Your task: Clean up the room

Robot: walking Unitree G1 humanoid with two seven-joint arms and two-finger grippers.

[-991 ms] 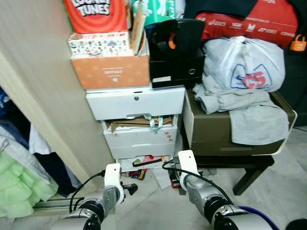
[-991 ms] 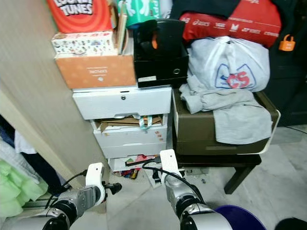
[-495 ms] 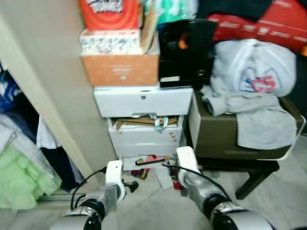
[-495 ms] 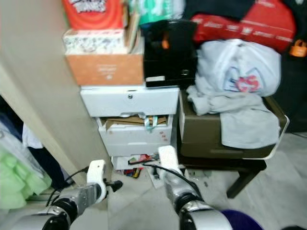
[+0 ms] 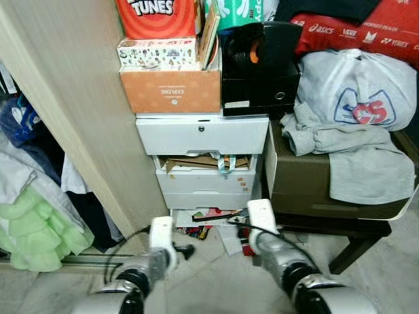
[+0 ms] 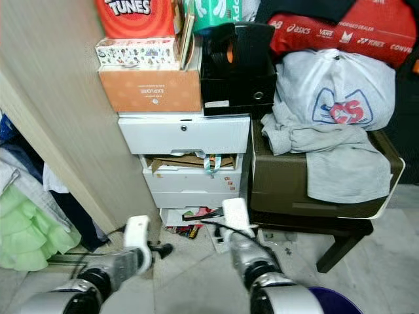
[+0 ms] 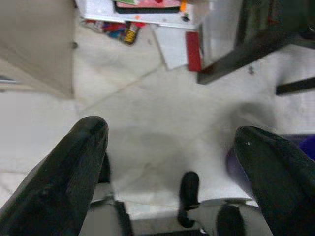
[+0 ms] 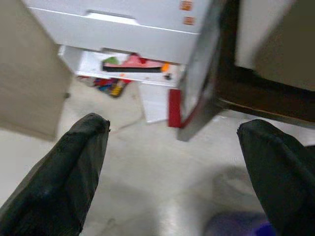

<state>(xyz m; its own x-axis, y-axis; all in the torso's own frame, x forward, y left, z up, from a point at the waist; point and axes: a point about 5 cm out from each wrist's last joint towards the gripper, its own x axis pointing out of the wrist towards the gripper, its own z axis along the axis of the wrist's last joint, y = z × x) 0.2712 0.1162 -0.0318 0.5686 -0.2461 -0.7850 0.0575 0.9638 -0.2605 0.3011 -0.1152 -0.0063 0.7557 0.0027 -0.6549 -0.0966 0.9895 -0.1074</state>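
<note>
Loose litter [image 5: 204,221] lies on the floor under a white drawer unit [image 5: 201,135]: a red booklet [image 8: 173,107], a white sheet [image 8: 153,102] and small colourful bits [image 8: 114,87]. A black stick [image 8: 132,68] rests in the unit's open bottom shelf. My left gripper [image 7: 170,137] hangs low over bare floor, open and holding nothing. Just as low, my right gripper [image 8: 173,130] is open and empty, facing the litter from a short way off. Both silver forearms [image 5: 270,243] reach forward at the bottom of the eye views.
An orange cardboard box [image 5: 171,90] and a black case [image 5: 258,65] sit on the drawers. Grey clothes [image 5: 357,154] and a white bag [image 5: 357,85] lie on a brown box on a black bench [image 5: 353,242]. A beige wardrobe panel [image 5: 78,124] and hanging clothes [image 5: 29,222] stand left.
The whole picture has shifted, so my head camera has moved. Both arms stay low in about the same pose, and nothing was taken hold of.
</note>
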